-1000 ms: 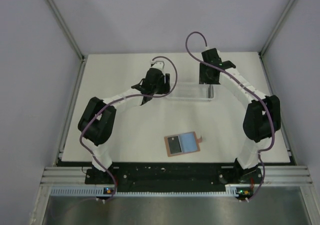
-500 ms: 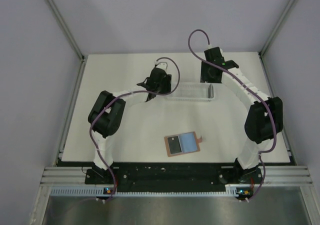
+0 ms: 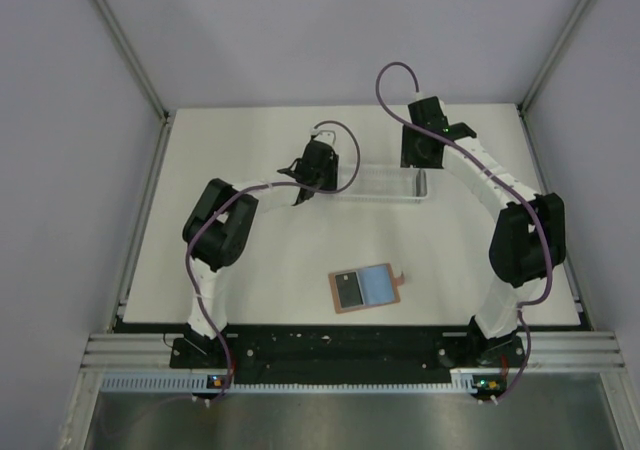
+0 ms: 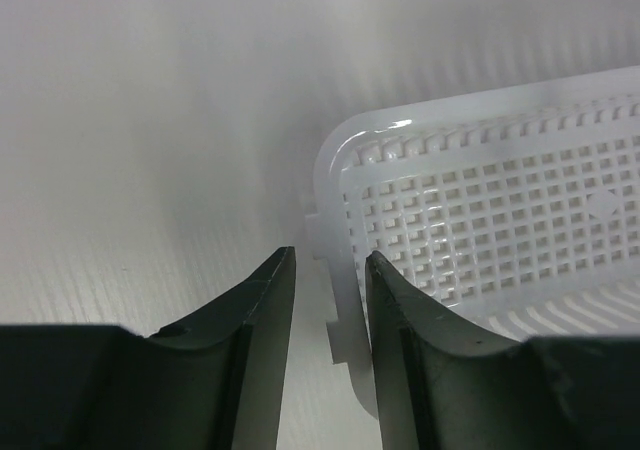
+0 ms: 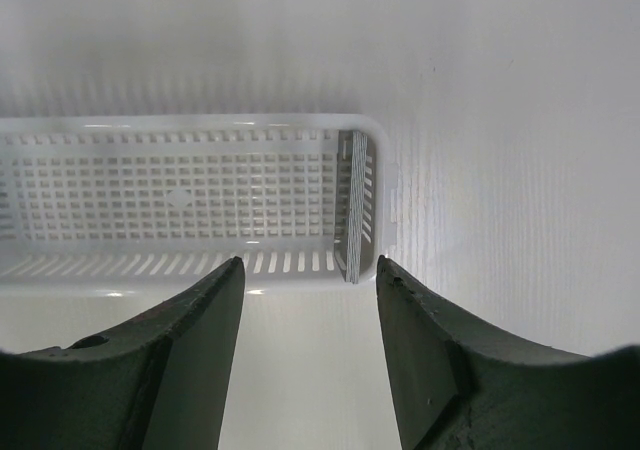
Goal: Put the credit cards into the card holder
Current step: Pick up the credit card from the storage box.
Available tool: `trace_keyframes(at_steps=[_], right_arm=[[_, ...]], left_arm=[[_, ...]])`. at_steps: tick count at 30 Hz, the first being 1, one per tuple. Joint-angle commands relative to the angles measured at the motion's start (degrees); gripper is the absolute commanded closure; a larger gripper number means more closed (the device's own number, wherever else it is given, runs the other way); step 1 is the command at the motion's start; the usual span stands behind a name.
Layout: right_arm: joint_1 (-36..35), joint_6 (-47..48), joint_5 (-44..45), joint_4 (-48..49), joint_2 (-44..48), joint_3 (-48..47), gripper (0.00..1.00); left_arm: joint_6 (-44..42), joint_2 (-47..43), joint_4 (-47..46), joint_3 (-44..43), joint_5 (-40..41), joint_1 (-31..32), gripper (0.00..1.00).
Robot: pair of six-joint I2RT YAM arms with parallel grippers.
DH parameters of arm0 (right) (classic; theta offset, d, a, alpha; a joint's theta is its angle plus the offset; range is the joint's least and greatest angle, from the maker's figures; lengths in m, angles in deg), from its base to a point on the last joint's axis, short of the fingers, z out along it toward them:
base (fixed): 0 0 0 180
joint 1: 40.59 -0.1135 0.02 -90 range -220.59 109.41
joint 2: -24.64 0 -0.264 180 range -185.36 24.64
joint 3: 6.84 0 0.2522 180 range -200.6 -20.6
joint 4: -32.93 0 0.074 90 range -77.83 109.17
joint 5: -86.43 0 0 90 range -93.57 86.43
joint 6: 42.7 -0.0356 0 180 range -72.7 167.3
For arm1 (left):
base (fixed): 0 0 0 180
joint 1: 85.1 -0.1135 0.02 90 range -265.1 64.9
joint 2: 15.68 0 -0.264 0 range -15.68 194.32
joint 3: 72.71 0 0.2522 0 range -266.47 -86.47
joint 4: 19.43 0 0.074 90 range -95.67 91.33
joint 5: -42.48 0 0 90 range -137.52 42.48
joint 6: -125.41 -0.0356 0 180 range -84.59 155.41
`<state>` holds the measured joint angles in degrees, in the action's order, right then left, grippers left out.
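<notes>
Tray: a white slatted tray (image 3: 375,182) lies lengthways across the far half of the surface (image 3: 280,260), with one wrist at each of its ends
Cards: the cards (image 5: 352,205) stand on edge inside the tray, flat against its right end wall; from above they show only as a thin dark strip, and how many stand there I cannot tell
Holder: the holder (image 3: 365,288) lies open and flat at the near middle of the surface, well apart from the tray, with a dark panel on its left, a pale blue panel on its right and a small tab at its right edge
In the way: the tray's end wall and two long walls close the cards in on three sides; the tray's left end lip runs up between the left fingers
Cables: purple cables (image 3: 385,80) loop over both wrists
Left arm: the left arm (image 3: 215,232) has its elbow raised at the left and its forearm reaching right and away, the wrist tipped down at the tray's left end
Left jaws: a narrow gap; the left fingers (image 4: 250,350) straddle the end lip, one outside over bare surface, the other over the grid floor; a slit shows between the outer finger and the lip; whether the inner one touches it I cannot tell
Right arm: the right arm (image 3: 520,240) bends at the right and reaches away and left to the tray's right end
Right jaws: wide apart with nothing held; the right fingers (image 5: 420,350) hang over a long rim, the cards just beyond the gap
</notes>
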<state>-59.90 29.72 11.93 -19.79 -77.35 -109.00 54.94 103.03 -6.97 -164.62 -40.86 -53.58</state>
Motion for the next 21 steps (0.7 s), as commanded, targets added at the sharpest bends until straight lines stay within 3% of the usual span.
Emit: trace_keyframes(at_steps=[1,9,21], right_arm=[[0.85,0.27,0.05,1.43,2.85,0.07,0.44],[0.85,0.45,-1.00,1.43,1.19,-0.46,0.44],[0.77,-0.78,-7.24,1.43,-3.30,-0.99,0.43]], left_arm=[[0.07,-0.68,-1.78,-0.34,-0.59,-0.24,0.62],[-0.28,-3.14,-0.37,1.77,0.55,-0.33,0.73],[1.30,-7.97,0.24,8.63,6.35,-0.24,0.72]])
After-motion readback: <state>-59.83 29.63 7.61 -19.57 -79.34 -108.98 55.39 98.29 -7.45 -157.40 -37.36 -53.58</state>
